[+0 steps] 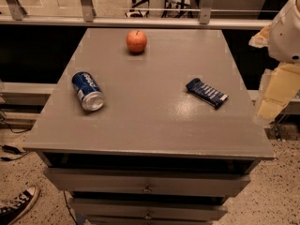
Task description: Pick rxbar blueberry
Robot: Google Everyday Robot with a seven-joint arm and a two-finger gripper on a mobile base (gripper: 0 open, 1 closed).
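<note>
The flat rxbar blueberry (206, 93) is judged light and slick-wrapped, best taken across its narrow width by the hand (273, 97), seen beyond the worktop's (150, 125) right edge, its spread not discernible.

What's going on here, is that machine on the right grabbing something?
A robot arm is after the rxbar blueberry, the dark blue snack bar lying flat on the right of the grey cabinet top. Its pincer hangs beyond the cabinet's right edge, touching nothing yet. A blue soda can lies on its side at left; an apple sits at the back.
</note>
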